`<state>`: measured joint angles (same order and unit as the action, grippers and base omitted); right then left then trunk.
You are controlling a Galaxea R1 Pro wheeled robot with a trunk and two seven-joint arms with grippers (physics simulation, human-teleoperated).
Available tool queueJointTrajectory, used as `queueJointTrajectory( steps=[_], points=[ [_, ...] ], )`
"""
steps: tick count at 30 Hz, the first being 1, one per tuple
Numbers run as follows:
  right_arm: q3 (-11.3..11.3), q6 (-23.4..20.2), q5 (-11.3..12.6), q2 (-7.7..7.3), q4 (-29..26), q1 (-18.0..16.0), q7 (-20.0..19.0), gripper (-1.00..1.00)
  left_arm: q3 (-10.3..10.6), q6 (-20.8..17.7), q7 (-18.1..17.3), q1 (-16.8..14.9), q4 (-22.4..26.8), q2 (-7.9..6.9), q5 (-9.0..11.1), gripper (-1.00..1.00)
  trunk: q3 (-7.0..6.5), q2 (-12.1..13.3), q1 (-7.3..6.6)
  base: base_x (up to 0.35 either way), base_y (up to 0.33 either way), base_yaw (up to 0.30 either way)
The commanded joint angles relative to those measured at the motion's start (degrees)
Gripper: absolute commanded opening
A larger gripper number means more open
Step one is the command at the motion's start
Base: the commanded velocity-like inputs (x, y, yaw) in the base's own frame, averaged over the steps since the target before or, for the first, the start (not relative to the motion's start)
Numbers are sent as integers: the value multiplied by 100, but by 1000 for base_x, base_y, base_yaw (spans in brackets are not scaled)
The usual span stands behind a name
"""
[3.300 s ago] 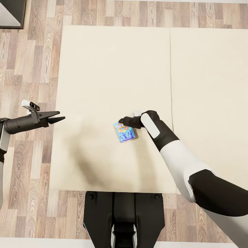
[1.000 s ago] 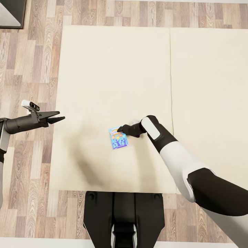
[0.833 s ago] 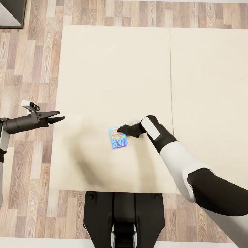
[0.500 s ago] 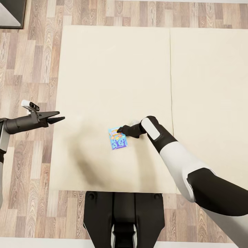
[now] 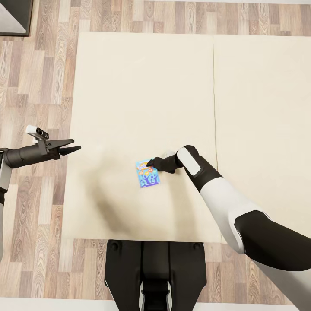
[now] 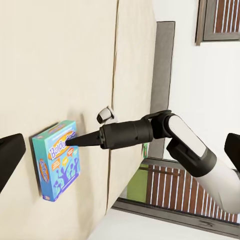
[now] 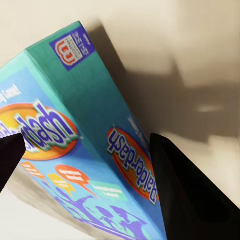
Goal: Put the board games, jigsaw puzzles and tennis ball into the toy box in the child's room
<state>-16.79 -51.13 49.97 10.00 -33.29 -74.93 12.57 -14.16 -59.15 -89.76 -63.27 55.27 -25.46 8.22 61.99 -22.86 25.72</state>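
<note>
One toy in sight: the small blue board game (image 5: 147, 174), lettered "Balderdash" in the right wrist view, lying flat on the bed (image 5: 142, 86).
Right hand: our right hand (image 5: 149, 163) is down at the far edge of the board game, with its dark fingertip (image 6: 75, 142) at the box's top rim in the left wrist view.
Right hand state: from the right wrist view we see one finger (image 7: 192, 195) on the far side of the box and the other (image 7: 9, 155) on the near side, with the box's teal edge between them, so the hand is parted around the box; we can't tell if the pads actually press on it.
Board game position: right under and just in front of the right hand, a little to the near side of the bed's middle, turned a bit askew.
Left hand: our left hand (image 5: 76, 146) hangs off to the side, over the bed's side edge, well apart from the box, with the fingers spread and nothing between them.
Bed: cream mattress with one seam line running away from us, past the right hand's outer side.
Floor: wood planks (image 5: 39, 86) around the bed, under the left arm.
Far corner: something dark (image 5: 13, 17) sits beyond the left hand; we can't make out what it is.
</note>
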Motion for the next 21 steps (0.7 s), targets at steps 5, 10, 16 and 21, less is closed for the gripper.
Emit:
queueJointTrajectory(
  steps=[5, 10, 16, 21],
  points=[
    [-17, -46, -155, 0, 380, -2, 70, 100, 1, -61, -24, -1, 1, -2, -4, 100, 6, -6, 6, 0, 0, 0],
    [-18, -42, -25, 0, 368, 0, 78, 100, 8, -61, -24, -1, 1, -54, -4, 100, 6, -6, 6, 0, 0, 0],
    [-18, -20, 79, 0, 367, 1, 85, 100, 2, -61, -24, -1, 1, -78, -4, 100, -8, -6, 6, 0, 0, 0],
    [-18, -16, 90, 0, 367, 3, 87, 100, 8, -61, -24, -1, 1, -81, -4, 100, -35, -6, 6, 0, 0, 0]
  ],
)
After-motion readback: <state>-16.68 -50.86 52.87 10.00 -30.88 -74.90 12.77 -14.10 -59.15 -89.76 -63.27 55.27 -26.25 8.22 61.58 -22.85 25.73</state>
